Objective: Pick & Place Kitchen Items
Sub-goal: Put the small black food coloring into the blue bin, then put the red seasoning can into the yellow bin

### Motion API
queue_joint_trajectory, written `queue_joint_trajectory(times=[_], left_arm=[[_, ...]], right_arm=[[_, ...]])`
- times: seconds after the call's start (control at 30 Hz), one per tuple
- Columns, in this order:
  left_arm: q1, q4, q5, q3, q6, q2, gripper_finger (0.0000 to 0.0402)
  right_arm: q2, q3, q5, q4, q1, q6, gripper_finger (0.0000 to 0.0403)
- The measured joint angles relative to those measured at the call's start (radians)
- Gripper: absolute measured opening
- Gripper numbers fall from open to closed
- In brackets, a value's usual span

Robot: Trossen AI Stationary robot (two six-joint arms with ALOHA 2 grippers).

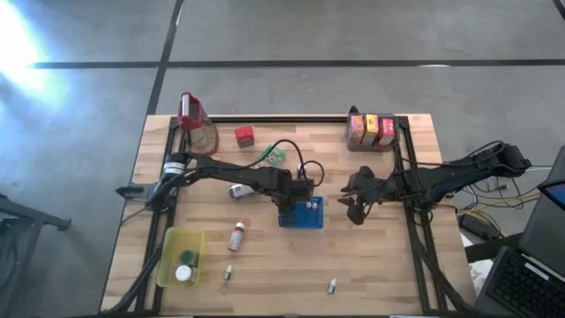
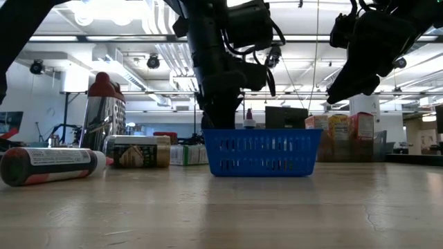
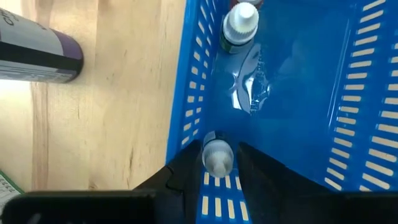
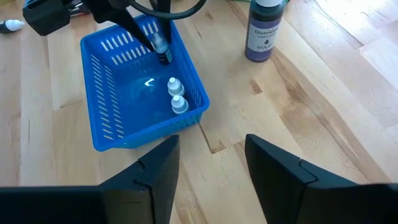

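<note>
A blue perforated tray (image 1: 311, 221) stands mid-table. My left gripper (image 3: 219, 149) reaches down into it, shut on a tiny white-capped bottle (image 4: 163, 51). Two more such bottles (image 4: 177, 94) stand upright on the tray's floor (image 4: 134, 99). My right gripper (image 4: 211, 168) hovers open to the right of the tray (image 4: 106, 124), with nothing between its fingers. More kitchen items lie around: a red carton (image 1: 244, 136), a green packet (image 1: 274, 155), and cartons (image 1: 371, 130) at the far right. My left gripper pinches the tiny bottle by its sides just below the white cap (image 3: 216, 157), between its two fingertips (image 3: 186, 174). The fingers come from above, pointing steeply down, close to one tray wall (image 3: 186, 93). The bottle leans along the fingers. Whether its base touches the floor does not show.
A purple-labelled bottle (image 4: 264, 28) stands on the table beyond the tray. A yellow bin (image 1: 181, 256) with round tins sits near the front left. A red-and-white bottle (image 1: 237, 234) and two tiny ones (image 1: 228, 272) (image 1: 332, 285) lie in front. A red-topped metal grater stands far left.
</note>
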Motion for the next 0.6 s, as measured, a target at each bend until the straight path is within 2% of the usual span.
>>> queue_joint_trajectory(times=[0.2,0.6], left_arm=[[0.0,-0.014,0.0,0.0,0.003,0.0,0.0108],[0.0,-0.095,0.0,0.049,0.004,-0.001,0.0108]], right_arm=[[0.0,0.0,0.0,0.0,0.0,0.0,0.0172],[0.0,0.0,0.0,0.0,0.0,0.0,0.0199]])
